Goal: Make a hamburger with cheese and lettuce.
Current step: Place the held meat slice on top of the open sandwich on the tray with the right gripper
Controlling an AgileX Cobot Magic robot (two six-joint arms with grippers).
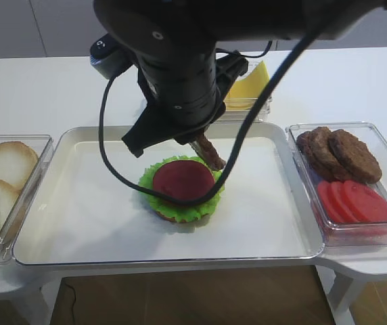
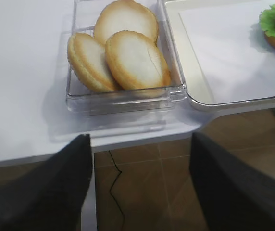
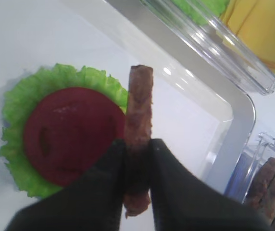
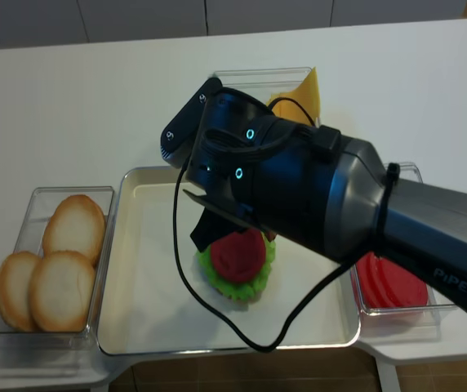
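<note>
One patty (image 3: pixel 138 139) I hold pinched edge-on in my right gripper (image 3: pixel 138 159), just beside the hamburger (image 1: pixel 181 188) on the middle tray (image 1: pixel 78 223), ready to lay flat on its tomato. Left gripper (image 2: pixel 140 187) idles spread, empty, near three bun halves (image 2: pixel 120 53). Cheese (image 1: pixel 249 87) waits in the rear bin; spare lettuce (image 3: pixel 202 8) beside it, count unclear. Three loose patties (image 1: pixel 339 152).

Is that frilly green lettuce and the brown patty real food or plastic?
Probably plastic. The frilly green lettuce looks glossy, with a stiff, even edge. The brown patty stands rigid on edge in the right pincer, without sagging or crumbling.
</note>
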